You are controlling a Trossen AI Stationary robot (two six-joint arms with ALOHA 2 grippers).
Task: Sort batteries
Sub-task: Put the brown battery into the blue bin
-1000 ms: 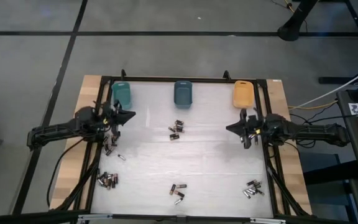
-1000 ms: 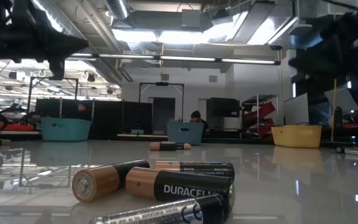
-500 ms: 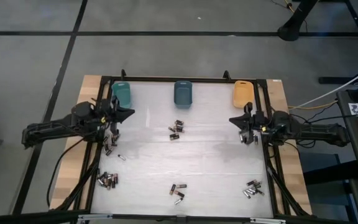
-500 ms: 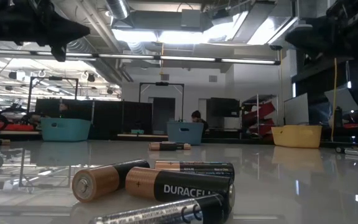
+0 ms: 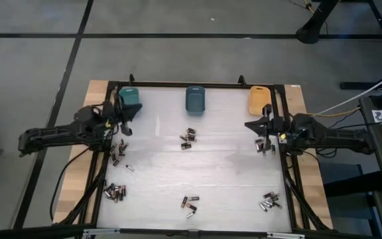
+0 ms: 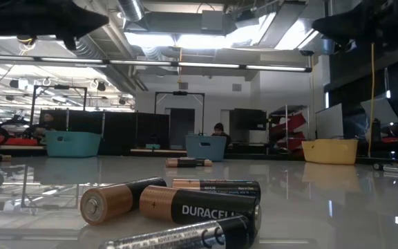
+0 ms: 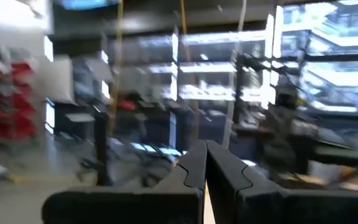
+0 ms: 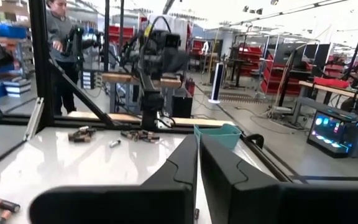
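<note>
Batteries lie on the white table in loose groups: at the middle (image 5: 188,137), near the left edge (image 5: 116,154), at the near left (image 5: 115,192), at the near middle (image 5: 189,202) and at the near right (image 5: 269,201). Some lie close up in the low view (image 6: 171,204). My left gripper (image 5: 138,109) hangs shut above the table, beside the teal bin (image 5: 130,98). My right gripper (image 5: 248,125) hangs shut above the right side, nearer than the orange bin (image 5: 259,99). In both wrist views the fingers (image 7: 205,158) (image 8: 197,146) stand together with nothing between them.
A blue bin (image 5: 195,99) stands at the far middle between the teal and orange ones. A black frame (image 5: 197,85) runs around the table. In the right wrist view a person (image 8: 58,37) stands beyond the table behind my left arm (image 8: 154,56).
Both grippers have risen above the table and rolled a little at the wrist, staying shut. In the high view my left gripper has drawn toward the teal bin. In the low view both arms have climbed to the picture's top. The batteries have not moved.
</note>
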